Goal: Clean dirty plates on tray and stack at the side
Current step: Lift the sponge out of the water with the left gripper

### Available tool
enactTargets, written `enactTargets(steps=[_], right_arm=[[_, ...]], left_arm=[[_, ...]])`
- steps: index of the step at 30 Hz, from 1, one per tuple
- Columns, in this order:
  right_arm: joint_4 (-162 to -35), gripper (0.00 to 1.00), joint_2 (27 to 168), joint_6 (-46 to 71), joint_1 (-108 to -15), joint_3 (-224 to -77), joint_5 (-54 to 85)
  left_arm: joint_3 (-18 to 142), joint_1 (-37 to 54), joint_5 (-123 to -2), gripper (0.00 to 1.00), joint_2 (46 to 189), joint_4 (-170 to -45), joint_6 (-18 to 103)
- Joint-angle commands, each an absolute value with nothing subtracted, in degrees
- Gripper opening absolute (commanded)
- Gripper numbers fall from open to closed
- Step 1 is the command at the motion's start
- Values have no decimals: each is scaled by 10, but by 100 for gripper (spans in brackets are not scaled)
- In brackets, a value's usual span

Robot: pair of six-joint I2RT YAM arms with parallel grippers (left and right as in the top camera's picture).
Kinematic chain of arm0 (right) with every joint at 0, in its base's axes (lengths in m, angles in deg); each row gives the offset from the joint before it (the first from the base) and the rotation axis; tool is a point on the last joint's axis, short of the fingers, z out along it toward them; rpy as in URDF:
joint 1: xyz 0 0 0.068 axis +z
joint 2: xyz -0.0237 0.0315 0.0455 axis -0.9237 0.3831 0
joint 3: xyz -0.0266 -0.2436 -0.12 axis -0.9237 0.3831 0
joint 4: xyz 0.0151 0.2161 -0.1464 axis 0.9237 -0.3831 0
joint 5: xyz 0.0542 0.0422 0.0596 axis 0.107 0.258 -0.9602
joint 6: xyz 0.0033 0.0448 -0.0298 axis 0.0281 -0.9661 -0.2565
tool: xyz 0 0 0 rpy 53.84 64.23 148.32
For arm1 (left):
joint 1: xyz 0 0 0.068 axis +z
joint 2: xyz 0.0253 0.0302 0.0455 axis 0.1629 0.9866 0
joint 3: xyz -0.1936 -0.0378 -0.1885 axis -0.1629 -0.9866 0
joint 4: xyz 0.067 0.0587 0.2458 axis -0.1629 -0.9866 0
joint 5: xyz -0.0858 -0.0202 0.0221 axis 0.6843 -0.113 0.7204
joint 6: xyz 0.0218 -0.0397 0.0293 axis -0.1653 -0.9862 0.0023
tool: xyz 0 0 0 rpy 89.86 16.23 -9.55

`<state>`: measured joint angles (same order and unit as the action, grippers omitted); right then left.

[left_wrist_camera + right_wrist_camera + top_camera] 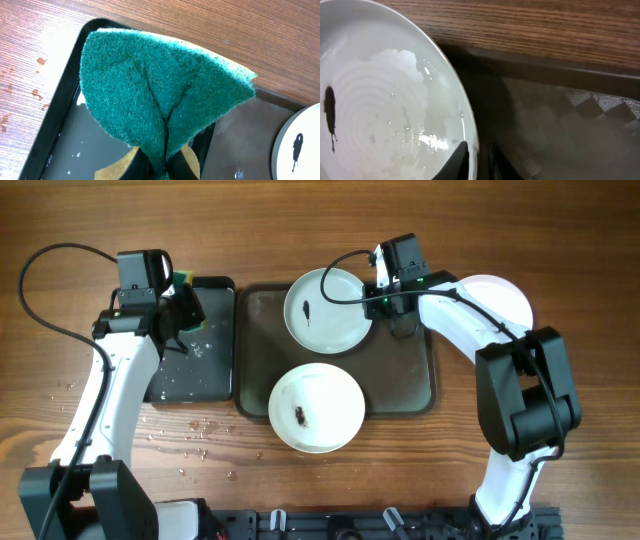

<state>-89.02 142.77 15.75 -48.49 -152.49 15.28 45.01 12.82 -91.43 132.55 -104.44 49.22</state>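
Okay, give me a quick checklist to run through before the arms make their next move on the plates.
1. Left fingers clamped on the sponge: ok.
2. Right fingers pinching the far plate at its rim: ok.
3. Far plate clean: not ok, a dark smear sits near its centre.
4. Near plate fully on the tray: not ok, it overhangs the front rim.
5. Side plate clean: cannot tell, the right arm covers much of it.
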Motion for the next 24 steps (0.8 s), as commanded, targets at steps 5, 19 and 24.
enactTargets(steps=[5,19,24], right_arm=[[-891,4,1439,157,-481,-1519,160],[-891,4,1439,158,-481,-1519,160],[-895,5,1439,158,-482,-1519,157]], left_arm=[[429,130,-907,4,1327,-1032,501],[337,130,-907,4,1327,-956,501],[313,130,-907,4,1327,-945,501]])
